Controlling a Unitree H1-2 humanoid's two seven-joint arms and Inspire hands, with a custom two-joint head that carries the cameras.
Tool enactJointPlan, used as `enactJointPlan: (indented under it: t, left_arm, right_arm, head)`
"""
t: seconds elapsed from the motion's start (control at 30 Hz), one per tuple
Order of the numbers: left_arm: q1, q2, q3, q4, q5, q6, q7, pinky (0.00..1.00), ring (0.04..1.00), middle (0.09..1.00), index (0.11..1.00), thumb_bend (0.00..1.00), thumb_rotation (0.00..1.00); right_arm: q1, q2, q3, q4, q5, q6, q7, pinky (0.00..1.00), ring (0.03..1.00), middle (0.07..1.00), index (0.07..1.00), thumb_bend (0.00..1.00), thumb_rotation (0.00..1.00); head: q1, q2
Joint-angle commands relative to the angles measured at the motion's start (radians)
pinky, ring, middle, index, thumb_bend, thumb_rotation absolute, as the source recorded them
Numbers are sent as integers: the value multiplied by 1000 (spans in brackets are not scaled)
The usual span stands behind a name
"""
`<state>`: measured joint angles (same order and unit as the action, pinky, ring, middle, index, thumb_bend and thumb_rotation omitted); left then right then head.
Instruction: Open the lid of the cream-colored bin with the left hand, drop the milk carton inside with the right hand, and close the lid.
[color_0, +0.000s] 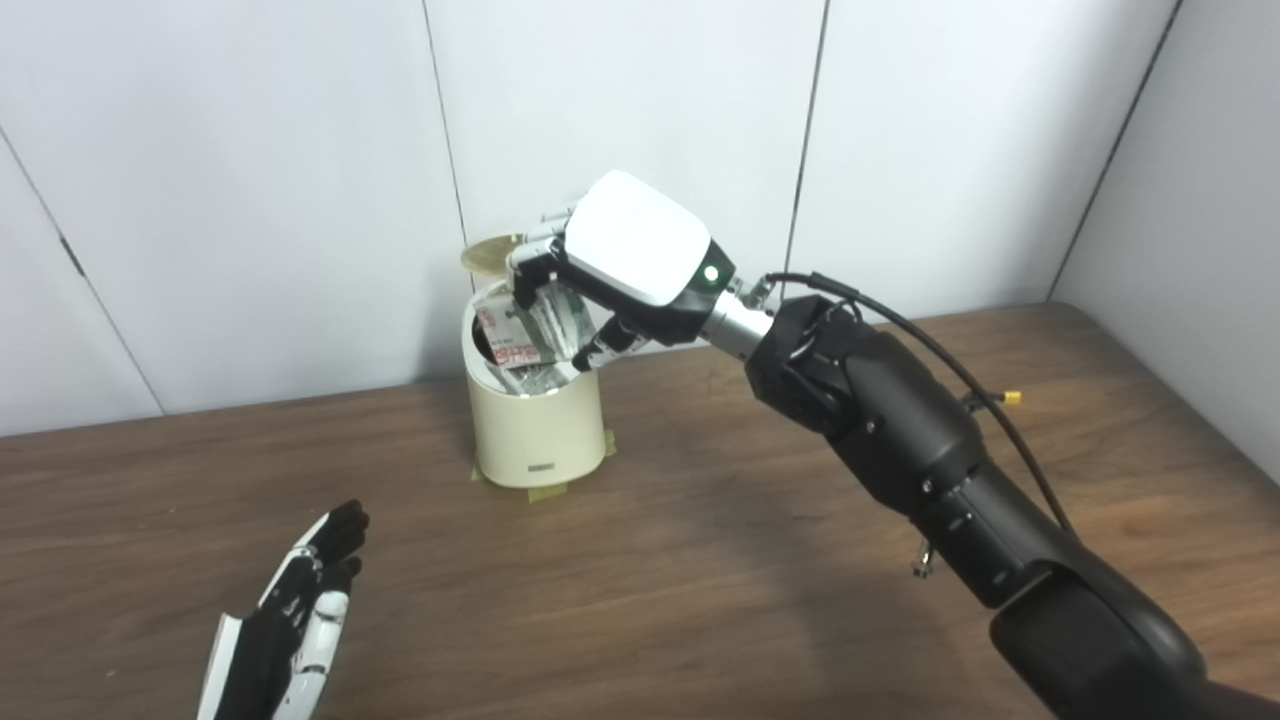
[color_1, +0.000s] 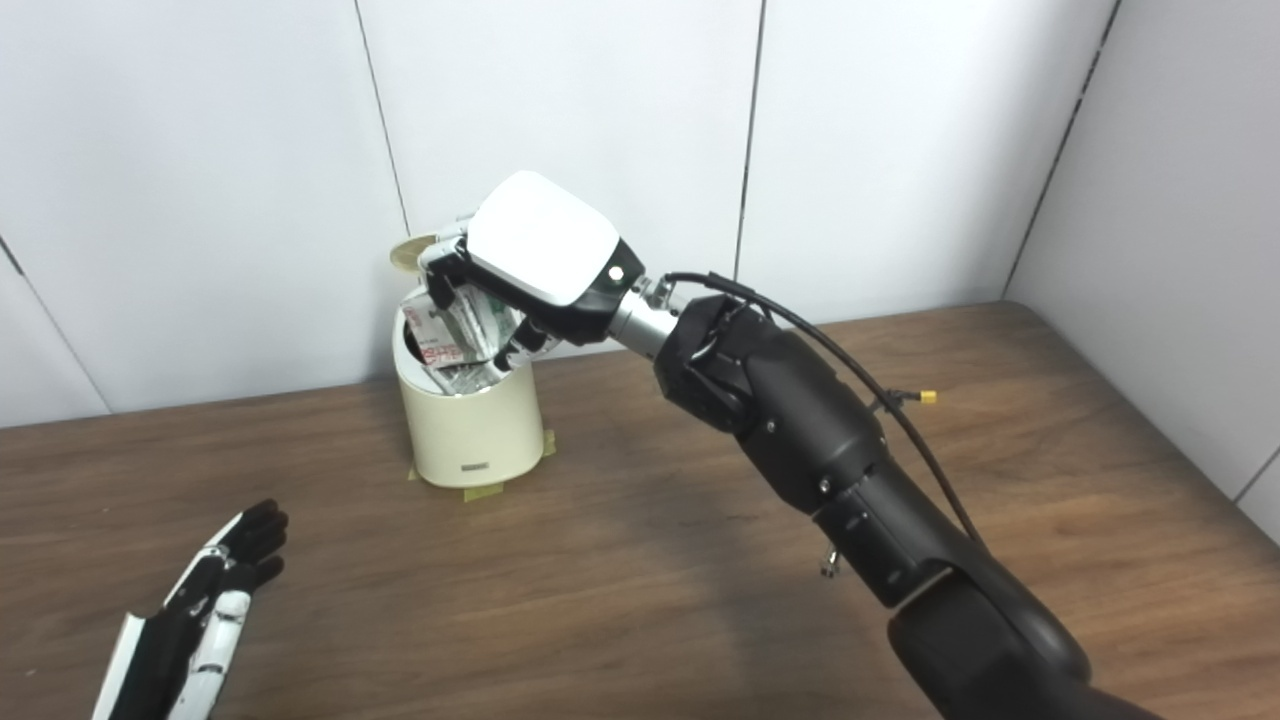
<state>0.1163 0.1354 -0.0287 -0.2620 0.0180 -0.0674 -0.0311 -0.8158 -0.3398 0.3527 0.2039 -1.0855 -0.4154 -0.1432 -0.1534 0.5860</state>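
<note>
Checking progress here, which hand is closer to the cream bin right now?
Right. The right hand is directly over the cream bin, holding the milk carton in its opening. The left hand waits low, near the table's front-left.

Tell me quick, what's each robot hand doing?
Left robot hand: open, holding nothing.
Right robot hand: shut on the crumpled red-and-white milk carton above the cream-colored round bin.

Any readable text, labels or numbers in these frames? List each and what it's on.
Nothing reads clearly.
Milk carton, held by the right hand over the open bin: red and grey print, too blurred to read.
Bin front, near the base: small dark label, too small to read.
Right hand: a green light only, no text.
Left hand: no markings.
</note>
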Motion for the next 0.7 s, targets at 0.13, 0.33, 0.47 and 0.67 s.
enactJointPlan:
  t: [0.13, 0.33, 0.47, 0.67]
  left_arm:
    - [-11, -24, 3, -5, 2, -47, 7, 908, 911, 895, 894, 363, 776]
    - [-9, -27, 2, -6, -2, -48, 7, 908, 903, 892, 888, 385, 776]
    - [-5, -25, 1, -12, -3, -42, 5, 916, 912, 896, 893, 379, 789]
    - [-8, -21, 3, -8, -3, -46, 4, 898, 905, 896, 896, 373, 788]
  right_arm:
    - [-64, -19, -25, -18, -5, 23, -65, 371, 480, 468, 470, 520, 0]
    - [-58, -23, -25, -27, -14, 34, -48, 347, 457, 454, 487, 521, 0]
    - [-51, -25, -25, -45, -21, 61, -11, 356, 459, 459, 491, 521, 0]
    - [-48, -24, -29, -42, -36, 90, -12, 365, 465, 468, 483, 520, 0]
  head:
    - [-1, 0]
    - [-1, 0]
    - [-3, 2]
    - [-6, 0]
